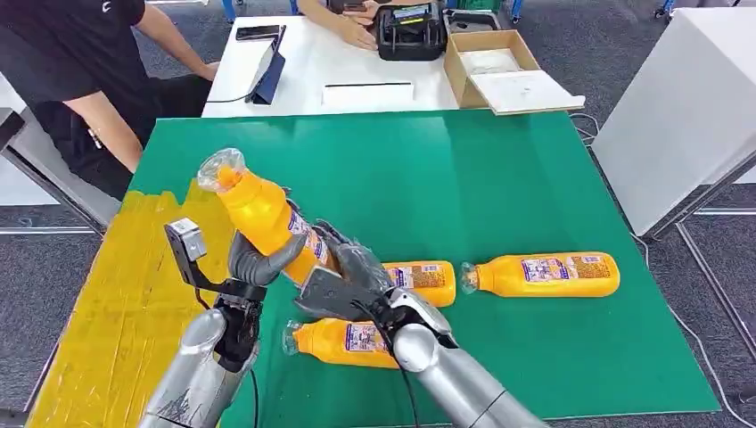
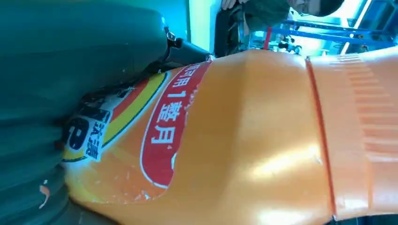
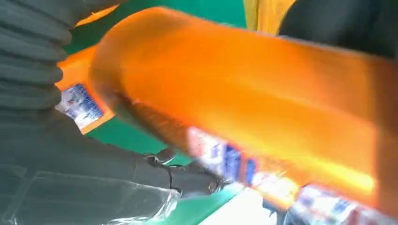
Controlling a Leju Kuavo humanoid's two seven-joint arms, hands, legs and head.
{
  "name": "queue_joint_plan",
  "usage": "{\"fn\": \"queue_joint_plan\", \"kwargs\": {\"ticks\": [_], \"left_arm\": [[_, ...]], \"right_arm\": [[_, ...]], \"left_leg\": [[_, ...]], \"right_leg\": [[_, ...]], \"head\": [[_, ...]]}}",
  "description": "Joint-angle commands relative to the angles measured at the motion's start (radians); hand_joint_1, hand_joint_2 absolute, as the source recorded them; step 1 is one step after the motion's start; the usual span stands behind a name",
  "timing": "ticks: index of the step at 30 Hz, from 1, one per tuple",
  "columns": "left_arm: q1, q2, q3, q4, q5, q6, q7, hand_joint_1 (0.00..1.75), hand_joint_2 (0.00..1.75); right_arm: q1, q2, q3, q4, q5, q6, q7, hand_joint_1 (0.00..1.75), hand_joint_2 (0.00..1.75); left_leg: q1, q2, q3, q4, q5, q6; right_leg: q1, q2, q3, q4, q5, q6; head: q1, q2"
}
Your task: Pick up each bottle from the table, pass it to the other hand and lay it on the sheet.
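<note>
An orange bottle (image 1: 258,209) with a clear cap is held tilted above the table, cap up and toward the yellow sheet (image 1: 125,303). My left hand (image 1: 258,260) wraps its middle and my right hand (image 1: 343,276) is open by its lower end, so only the left holds it. Close up, the bottle's label (image 2: 164,122) sits against my left hand (image 2: 47,93), and the bottle's body (image 3: 244,93) runs past my right hand (image 3: 42,140). Three more orange bottles lie on the green table (image 1: 446,178): one (image 1: 426,282) just behind my right hand, one (image 1: 544,275) further right, one (image 1: 343,343) under my right forearm.
A white table (image 1: 312,62) behind the green one carries a tablet (image 1: 270,62), a black case (image 1: 410,31) and an open cardboard box (image 1: 499,67). Two people are at the back; one sits at the far left (image 1: 80,71). A white cabinet (image 1: 686,107) stands at the right.
</note>
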Motion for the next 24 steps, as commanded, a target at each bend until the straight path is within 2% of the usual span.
{"fn": "queue_joint_plan", "kwargs": {"ticks": [1,10,11,13,16,17,18,19,22,24], "left_arm": [[0.003,0.032,0.025,-0.033,-0.039,0.008,-0.018,1.75,1.75],[-0.007,0.044,0.023,-0.069,-0.139,0.064,-0.031,1.75,1.75],[-0.008,0.045,0.023,-0.075,-0.162,0.080,-0.033,1.75,1.75],[-0.014,0.045,0.023,-0.082,-0.196,0.102,-0.036,1.75,1.75],[-0.044,0.082,0.006,-0.099,-0.491,0.301,-0.034,1.75,1.75],[-0.065,0.106,-0.009,-0.097,-0.752,0.487,0.004,1.75,1.75],[-0.074,0.104,0.001,-0.109,-0.761,0.480,0.018,1.75,1.75],[-0.093,0.130,-0.007,-0.093,-0.978,0.617,0.075,1.75,1.75],[-0.160,0.196,0.016,0.033,-1.356,0.771,0.202,1.75,1.75],[-0.181,0.219,0.028,0.142,-1.376,0.800,0.186,1.75,1.75]], "right_arm": [[0.093,-0.157,-0.161,-0.224,-0.021,0.010,-0.004,0.00,0.00],[0.185,-0.199,-0.235,-0.345,-0.017,0.002,0.000,0.00,0.00],[0.196,-0.202,-0.242,-0.361,-0.009,0.002,0.002,0.00,0.00],[0.211,-0.207,-0.253,-0.382,0.000,0.001,0.005,0.00,0.00],[0.283,-0.228,-0.308,-0.487,0.019,-0.007,0.007,0.00,0.00],[0.313,-0.250,-0.330,-0.545,0.012,-0.010,-0.004,0.00,0.00],[0.336,-0.269,-0.351,-0.593,-0.003,0.008,-0.004,0.00,0.00],[0.343,-0.294,-0.362,-0.623,-0.009,0.011,-0.005,0.00,0.00],[0.315,-0.361,-0.428,-0.648,-0.105,0.090,-0.034,0.00,0.00],[0.272,-0.368,-0.435,-0.603,-0.125,0.119,-0.050,0.00,0.00]], "left_leg": [[0.000,-0.003,0.002,0.000,-0.001,-0.002],[0.000,-0.005,0.005,0.002,-0.003,-0.003],[0.000,-0.003,0.002,0.000,-0.001,-0.002],[0.000,-0.002,0.006,0.002,-0.004,-0.004],[0.000,-0.003,0.002,0.001,-0.001,-0.002],[0.000,-0.005,0.002,0.002,-0.002,-0.003],[0.000,-0.005,0.002,0.002,-0.002,-0.003],[0.000,-0.008,0.001,0.003,-0.002,-0.003],[0.000,-0.005,0.000,0.003,-0.001,-0.002],[-0.001,-0.001,0.002,0.002,-0.002,-0.002]], "right_leg": [[0.000,-0.006,0.004,-0.001,-0.002,0.000],[0.000,-0.010,0.008,0.001,-0.005,0.000],[0.000,-0.006,0.003,0.000,-0.002,0.000],[0.000,-0.008,0.008,0.001,-0.005,0.000],[0.000,-0.006,0.004,0.001,-0.002,0.000],[0.001,-0.008,0.005,0.001,-0.003,0.000],[0.000,-0.009,0.005,0.002,-0.004,0.000],[0.001,-0.012,0.004,0.002,-0.004,0.000],[0.000,-0.009,0.002,0.002,-0.003,0.000],[-0.001,-0.005,0.003,0.002,-0.002,0.000]], "head": [[0.000,0.000],[0.000,0.000],[0.000,0.000],[0.000,0.000],[0.000,0.000],[0.000,0.000],[0.000,0.000],[0.000,0.000],[0.000,0.000],[0.000,0.000]]}}
